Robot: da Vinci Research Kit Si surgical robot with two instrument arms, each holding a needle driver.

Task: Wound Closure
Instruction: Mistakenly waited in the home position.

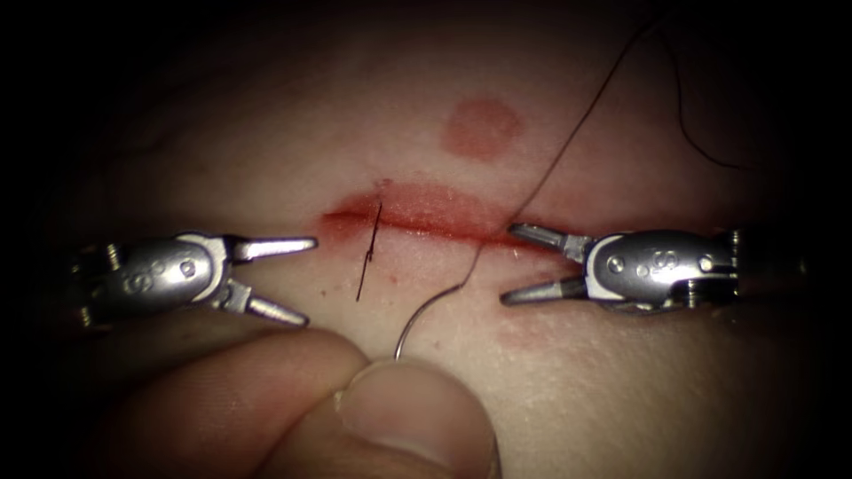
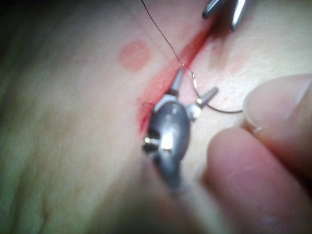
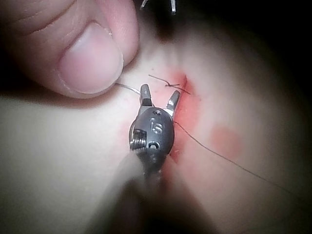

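left pincer (image 1: pixel 306 279) spread, empty | right pincer (image 1: pixel 510 263) spread, empty | needle (image 1: pixel 426 315) between pincers, held by fingers (image 1: pixel 417 417), outside tissue (image 1: pixel 266 160)

The endoscope looks down from above and in front at the cut (image 1: pixel 426 217) in the tissue (image 1: pixel 621 390), fairly near. Each wrist camera peers along its own shaft from very close. All three views share the cut and a person's fingers (image 1: pixel 417 417)
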